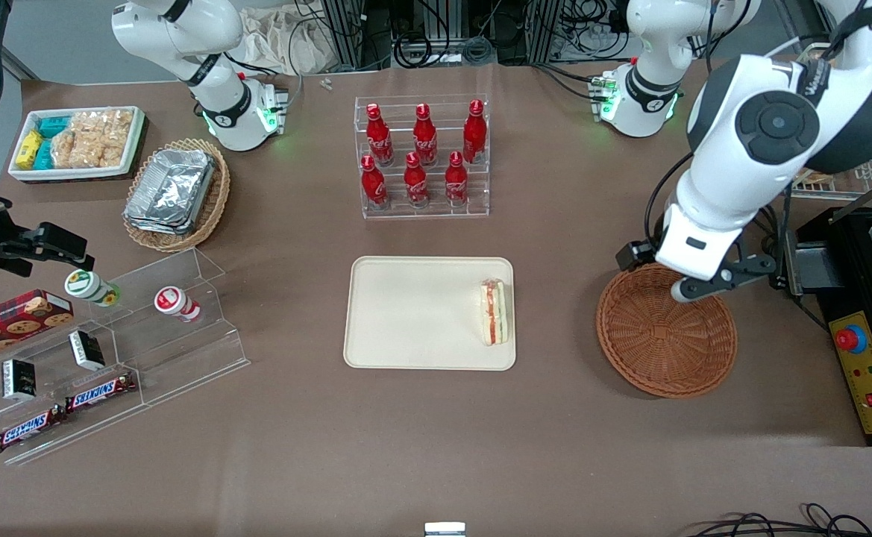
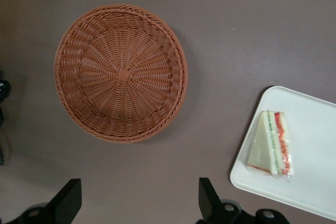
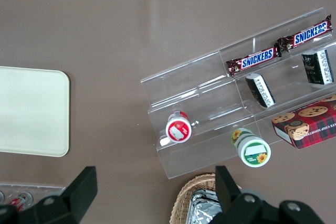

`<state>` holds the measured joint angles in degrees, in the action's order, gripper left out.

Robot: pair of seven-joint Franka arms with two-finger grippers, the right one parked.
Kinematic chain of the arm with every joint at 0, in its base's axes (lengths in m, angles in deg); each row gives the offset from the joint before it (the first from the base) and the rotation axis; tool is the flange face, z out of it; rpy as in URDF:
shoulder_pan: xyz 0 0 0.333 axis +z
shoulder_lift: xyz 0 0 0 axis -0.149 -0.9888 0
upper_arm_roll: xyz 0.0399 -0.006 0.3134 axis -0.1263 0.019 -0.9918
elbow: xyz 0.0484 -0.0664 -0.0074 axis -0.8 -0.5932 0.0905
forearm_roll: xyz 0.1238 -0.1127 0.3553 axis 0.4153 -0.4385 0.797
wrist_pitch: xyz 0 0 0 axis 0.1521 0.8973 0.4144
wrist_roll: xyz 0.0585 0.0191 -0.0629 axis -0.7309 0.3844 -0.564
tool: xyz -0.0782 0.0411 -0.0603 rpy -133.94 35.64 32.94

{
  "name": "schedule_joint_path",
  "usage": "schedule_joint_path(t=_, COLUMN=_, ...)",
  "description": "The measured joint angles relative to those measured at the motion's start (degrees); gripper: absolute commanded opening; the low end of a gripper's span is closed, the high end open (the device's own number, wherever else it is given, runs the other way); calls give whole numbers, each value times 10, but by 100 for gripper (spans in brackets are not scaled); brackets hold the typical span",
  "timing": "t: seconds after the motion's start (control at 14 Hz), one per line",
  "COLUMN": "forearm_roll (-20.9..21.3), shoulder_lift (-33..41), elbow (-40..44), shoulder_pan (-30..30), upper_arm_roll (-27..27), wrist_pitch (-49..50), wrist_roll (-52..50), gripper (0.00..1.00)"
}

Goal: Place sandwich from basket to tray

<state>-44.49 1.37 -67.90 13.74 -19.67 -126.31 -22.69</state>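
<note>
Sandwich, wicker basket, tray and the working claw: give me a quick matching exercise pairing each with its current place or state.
Things:
1. sandwich
2. wicker basket
3. tray
4. claw

States:
A. holds nothing, sits toward the working arm's end
B. open, hovering above the basket's rim
C. lies on the tray's edge nearest the basket
D. nearer the front camera than the cola bottles

Pairs: 1-C, 2-A, 3-D, 4-B

My own arm covers the basket (image 1: 659, 343) rim farthest from the front camera. In my wrist view the tray (image 2: 315, 124) runs off the edge, and only the tips of my hand (image 2: 139, 200) show, spread wide.
</note>
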Motion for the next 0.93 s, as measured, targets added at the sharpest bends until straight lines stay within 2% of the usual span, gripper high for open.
schedule_joint_path(t=0.21, forearm_roll=-7, shoulder_lift=17, elbow=-16, shoulder_pan=16, upper_arm_roll=-14, wrist_pitch=0, wrist_roll=60, gripper=100)
schedule_joint_path(t=0.43, forearm_roll=-33, shoulder_lift=24, elbow=-19, shoulder_pan=16, upper_arm_roll=-74, wrist_pitch=0, wrist_roll=157, gripper=100)
schedule_joint_path(t=0.71, forearm_roll=-51, shoulder_lift=31, elbow=-19, shoulder_pan=-34, upper_arm_roll=-181, wrist_pitch=0, wrist_roll=249, gripper=100)
schedule_joint_path(t=0.93, forearm_roll=-52, shoulder_lift=33, elbow=-14, shoulder_pan=-52, upper_arm_roll=-203, wrist_pitch=0, wrist_roll=278, gripper=100)
